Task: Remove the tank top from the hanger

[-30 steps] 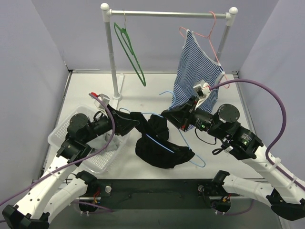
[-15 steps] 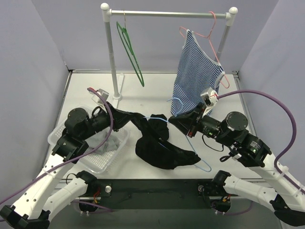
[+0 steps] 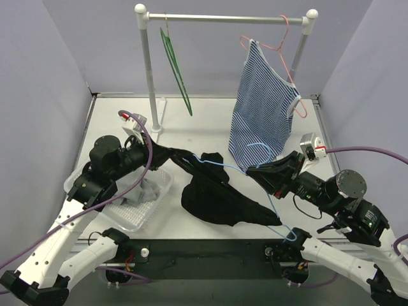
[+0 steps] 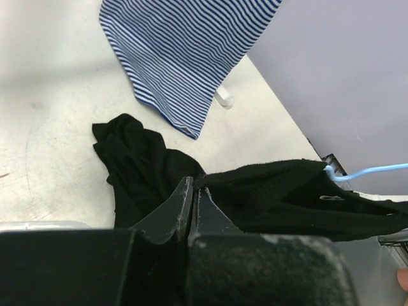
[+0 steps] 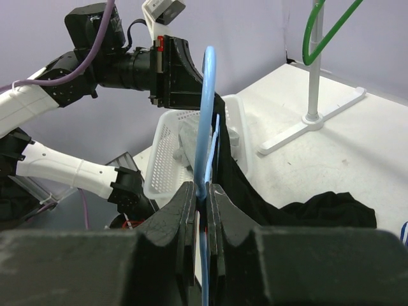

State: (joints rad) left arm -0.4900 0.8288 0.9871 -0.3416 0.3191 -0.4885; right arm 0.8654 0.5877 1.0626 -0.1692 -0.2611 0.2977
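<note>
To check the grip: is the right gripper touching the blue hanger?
Touching. The right wrist view shows the right gripper closed on the blue hanger.

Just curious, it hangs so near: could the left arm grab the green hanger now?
Probably not yet: the left gripper is shut on the black tank top. Otherwise the way to the green hanger looks free.

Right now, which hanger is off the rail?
The light-blue plastic hanger, clamped in the right hand; green hanger and pink hanger hang on the rail.
</note>
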